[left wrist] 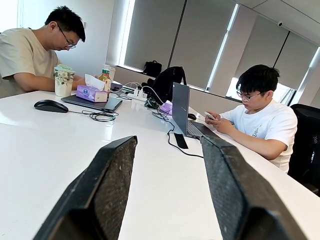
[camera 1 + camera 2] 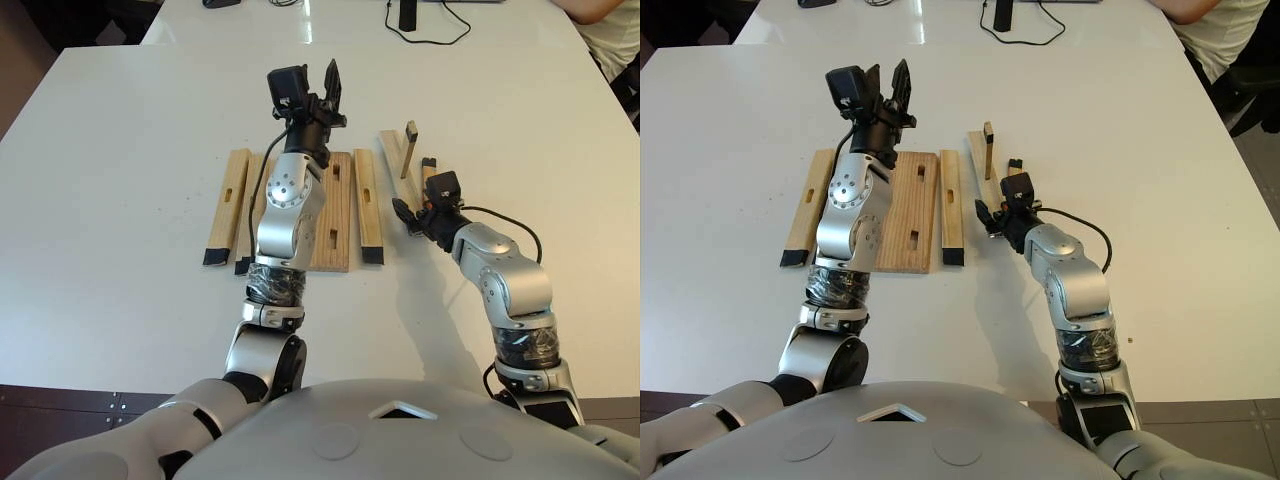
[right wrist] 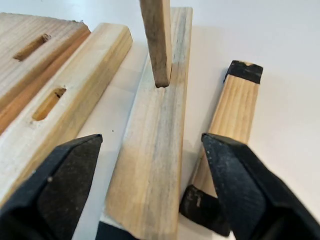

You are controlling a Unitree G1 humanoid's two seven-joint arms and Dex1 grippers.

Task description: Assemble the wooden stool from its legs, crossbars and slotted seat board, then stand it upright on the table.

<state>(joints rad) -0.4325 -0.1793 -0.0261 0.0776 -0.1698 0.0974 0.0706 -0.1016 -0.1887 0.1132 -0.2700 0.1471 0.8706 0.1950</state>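
Fingers [image 3: 55, 185] of the right gripper [image 2: 408, 215] stand apart, low over the table [image 2: 120, 150]. One sits on each side of the near end of a leg [image 3: 155, 150], and neither touches it. A crossbar [image 3: 156, 40] stands up from that leg farther along. It appears to sit in a slot, though we cannot see the joint well enough to call it fully home. A black-tipped crossbar [image 3: 235, 115] lies just beside the leg, its near end by the outer finger.

The left gripper [image 2: 888, 80] is raised above the far end of the seat board [image 2: 912, 205], its fingers likewise apart and holding nothing. The board lies flat with its slots up. Two spare legs [image 2: 225, 205] lie to its left and another leg [image 2: 367, 205] lies along its right edge.

We judge the task to be at an early stage, with the first leg-and-crossbar frame in hand. The next move calls for closing squarely on the straddled leg to steady it without knocking the upright crossbar. A spare leg's slot then has to be lined up with the crossbar's free end.
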